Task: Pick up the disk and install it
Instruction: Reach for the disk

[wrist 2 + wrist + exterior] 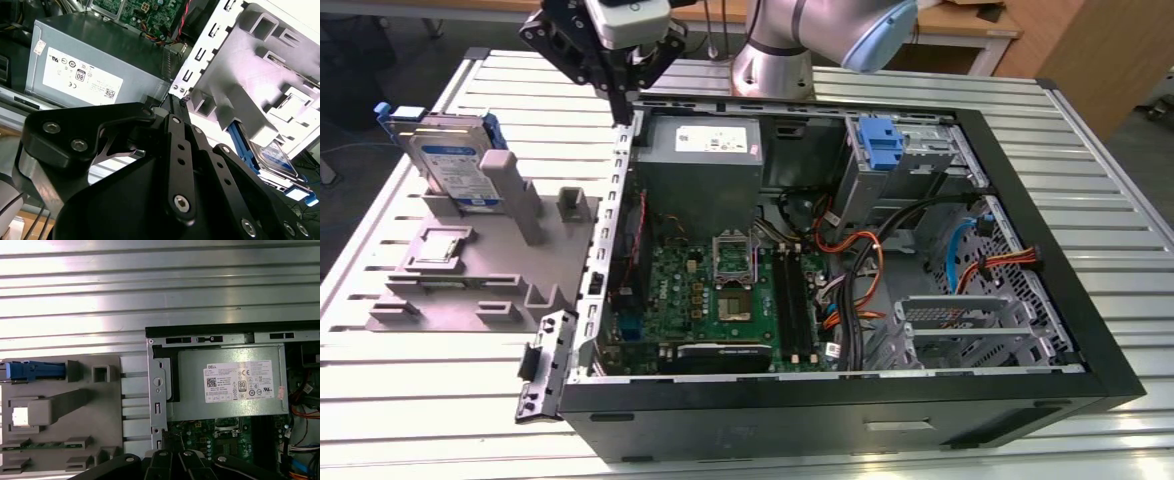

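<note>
Nothing lifted yet, folks: the gripper (624,98) hangs empty, fingers pinched together, over the edge of the open computer case (854,405), while the disk (454,160) stands upright in its grey holder (467,270), uninstalled.

The disk (450,160) stood on edge, leaning a little, in a slot of the grey holder (467,265) on the worktop (400,400), at the exterior view's left of the open computer case (854,410). It was silver-grey with a white-and-blue label, framed by a bright blue bracket. In the first wrist view the disk (37,371) showed edge-on; in the second wrist view the disk (274,156) showed its labelled face.
</note>
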Robot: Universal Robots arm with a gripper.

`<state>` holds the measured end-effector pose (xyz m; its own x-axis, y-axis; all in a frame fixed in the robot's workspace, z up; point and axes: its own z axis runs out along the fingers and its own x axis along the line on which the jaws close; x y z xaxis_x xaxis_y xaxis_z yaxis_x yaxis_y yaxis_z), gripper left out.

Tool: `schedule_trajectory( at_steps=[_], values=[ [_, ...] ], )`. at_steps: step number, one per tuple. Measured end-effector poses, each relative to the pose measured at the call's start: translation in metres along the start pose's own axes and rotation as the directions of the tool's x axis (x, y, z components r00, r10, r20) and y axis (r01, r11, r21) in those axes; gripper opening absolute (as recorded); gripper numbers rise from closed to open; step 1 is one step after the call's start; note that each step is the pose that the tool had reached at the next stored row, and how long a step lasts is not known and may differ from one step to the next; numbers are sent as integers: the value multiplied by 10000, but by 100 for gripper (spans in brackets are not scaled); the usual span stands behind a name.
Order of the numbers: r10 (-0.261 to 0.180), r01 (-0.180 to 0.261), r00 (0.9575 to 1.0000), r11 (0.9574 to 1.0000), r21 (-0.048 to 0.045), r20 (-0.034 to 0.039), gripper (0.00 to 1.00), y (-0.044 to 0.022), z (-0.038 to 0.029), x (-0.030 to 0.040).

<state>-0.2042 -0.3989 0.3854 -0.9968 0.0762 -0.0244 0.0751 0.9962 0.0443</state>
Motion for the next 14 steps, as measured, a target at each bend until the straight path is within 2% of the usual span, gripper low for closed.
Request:
schedule_trajectory(
  at_steps=[14],
  values=[
    [0, 0, 10000, 10000, -1, 0, 10, -4, 3, 46]
  ],
)
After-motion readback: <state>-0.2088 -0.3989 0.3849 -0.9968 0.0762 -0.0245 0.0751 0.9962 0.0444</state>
